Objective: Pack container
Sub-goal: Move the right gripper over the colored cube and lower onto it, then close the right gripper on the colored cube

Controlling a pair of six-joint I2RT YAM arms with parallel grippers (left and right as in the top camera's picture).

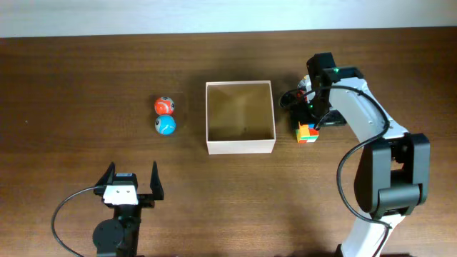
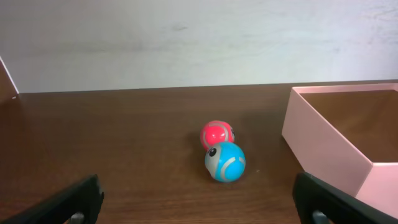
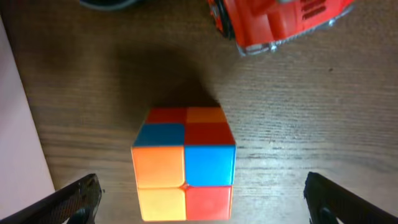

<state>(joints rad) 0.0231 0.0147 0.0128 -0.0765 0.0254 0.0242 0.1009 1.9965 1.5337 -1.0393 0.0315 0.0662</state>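
Note:
The container (image 1: 240, 146) is a square white-walled box with a tan floor at the table's middle, with nothing in it. A multicoloured cube (image 1: 308, 133) lies just right of it. A red ball (image 1: 165, 106) and a blue ball (image 1: 166, 126) lie touching to its left. My right gripper (image 1: 314, 118) is open and hovers over the cube (image 3: 184, 163), which sits between the spread fingers (image 3: 204, 204). My left gripper (image 1: 133, 171) is open and empty near the front edge. In its wrist view the fingers (image 2: 199, 205) frame the blue ball (image 2: 225, 161), the red ball (image 2: 216, 134) and the container's wall (image 2: 323, 149).
A red toy car (image 3: 280, 22) lies just beyond the cube, mostly hidden under the right arm in the overhead view. The container's wall (image 3: 18, 124) runs along the left of the right wrist view. A dark object (image 3: 106, 3) shows at that view's top edge.

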